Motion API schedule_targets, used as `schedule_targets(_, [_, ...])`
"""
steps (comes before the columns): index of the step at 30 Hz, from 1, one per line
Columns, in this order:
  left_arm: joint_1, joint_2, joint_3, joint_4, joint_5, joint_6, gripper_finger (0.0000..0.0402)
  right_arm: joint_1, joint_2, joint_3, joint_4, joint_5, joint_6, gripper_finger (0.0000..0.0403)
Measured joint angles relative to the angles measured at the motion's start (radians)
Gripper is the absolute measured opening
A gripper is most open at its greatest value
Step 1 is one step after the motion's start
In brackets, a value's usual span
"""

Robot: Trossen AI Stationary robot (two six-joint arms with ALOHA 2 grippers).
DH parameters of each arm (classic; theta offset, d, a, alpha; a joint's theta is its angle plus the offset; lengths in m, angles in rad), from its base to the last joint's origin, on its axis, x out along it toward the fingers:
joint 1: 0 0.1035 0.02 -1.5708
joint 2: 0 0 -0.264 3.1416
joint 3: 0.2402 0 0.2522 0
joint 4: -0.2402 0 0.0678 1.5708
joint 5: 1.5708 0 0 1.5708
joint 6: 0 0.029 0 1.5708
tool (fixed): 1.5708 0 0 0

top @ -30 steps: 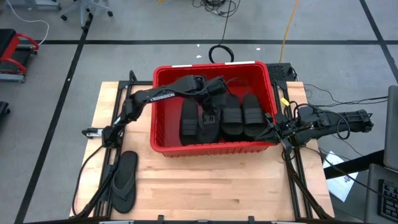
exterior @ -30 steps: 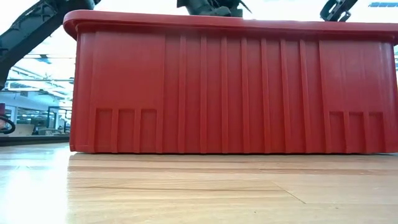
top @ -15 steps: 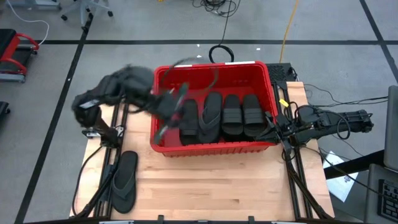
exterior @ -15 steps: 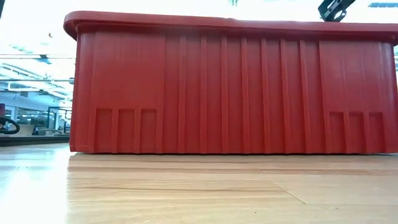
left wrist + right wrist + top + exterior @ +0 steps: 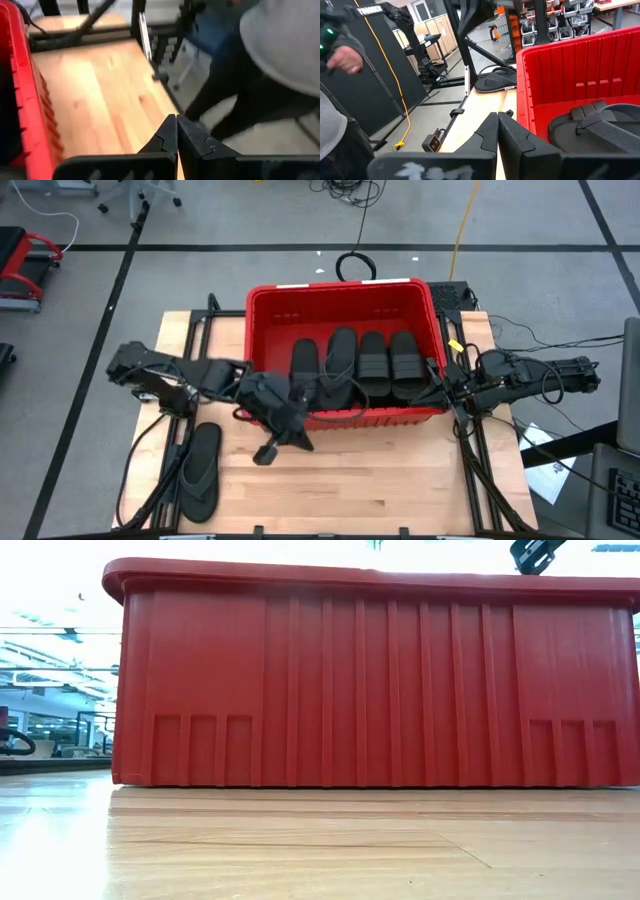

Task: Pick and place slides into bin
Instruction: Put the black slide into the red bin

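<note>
The red bin stands at the table's far middle and fills the low view. Several black slides lie side by side flat on its floor; the right wrist view shows one of them. A thin flip-flop lies flat on the wood at the near left and shows far off in the right wrist view. My left gripper hovers shut and empty over the wood just before the bin's near wall. My right gripper waits shut beside the bin's right wall.
Bare wood lies in front of the bin, to the right of the flip-flop. A person in grey stands beyond the table's near edge. Black frame rails and cables run along both sides of the table.
My left gripper has risen out of the bin, swung toward the table's left edge, then come toward the near edge and tipped up; it now hangs over the wood in front of the bin. A thin flip-flop stays behind, lying in the bin among the other slides.
</note>
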Motion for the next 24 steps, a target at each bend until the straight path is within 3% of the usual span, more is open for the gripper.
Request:
schedule_targets(6, [-0.014, -0.244, -0.432, 0.472, -0.167, -0.168, 0.0000, 0.000, 0.000, 0.000, 0.000, 0.000, 0.005, 0.0000])
schedule_targets(9, [-0.047, -0.395, -0.580, 0.530, -0.297, -0.204, 0.0000, 0.000, 0.000, 0.000, 0.000, 0.000, 0.005, 0.0000])
schedule_targets(13, [-0.107, -0.584, -0.687, 0.483, -0.429, -0.246, 0.0000, 0.000, 0.000, 0.000, -0.008, 0.020, 0.005, 0.0000])
schedule_targets(20, [-0.295, -0.802, -0.737, 0.118, -0.670, -0.440, 0.0000, 0.000, 0.000, 0.000, -0.014, 0.079, -0.003, 0.0000])
schedule_targets(24, [-0.376, -0.875, -0.821, 0.115, -0.766, -0.505, 0.0000, 0.000, 0.000, 0.000, -0.014, 0.079, -0.029, 0.0000])
